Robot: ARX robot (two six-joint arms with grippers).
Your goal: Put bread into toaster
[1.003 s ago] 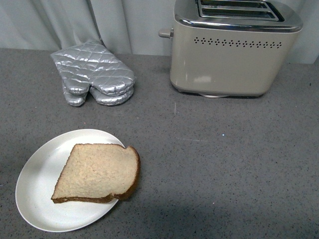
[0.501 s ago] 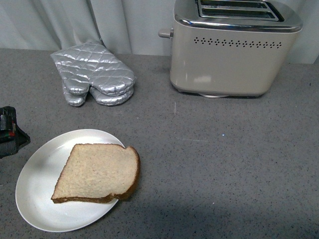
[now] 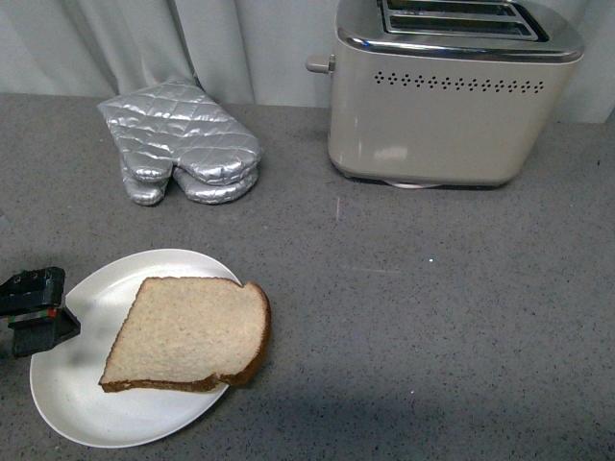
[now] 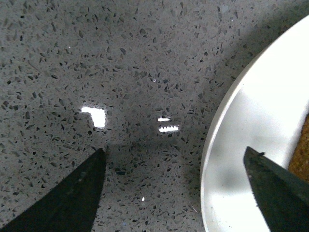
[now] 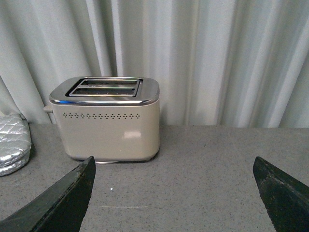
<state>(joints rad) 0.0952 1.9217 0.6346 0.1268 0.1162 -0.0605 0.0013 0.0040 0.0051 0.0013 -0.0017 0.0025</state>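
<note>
As L jaws straddle plate (image 3: 72, 389) rim, bread (image 3: 187, 331) lies just beyond.

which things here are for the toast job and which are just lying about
For the job: bread, white plate under the bread, toaster, left claw.
Lying about: silver oven mitts, curtain.

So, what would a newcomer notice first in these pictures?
The light brown slice of wholemeal bread lies on the round white plate, front left on the grey counter, with the open left gripper at the plate's left rim. Further back, the cream chrome-topped toaster stands right and silver quilted oven mitts lie left.
</note>
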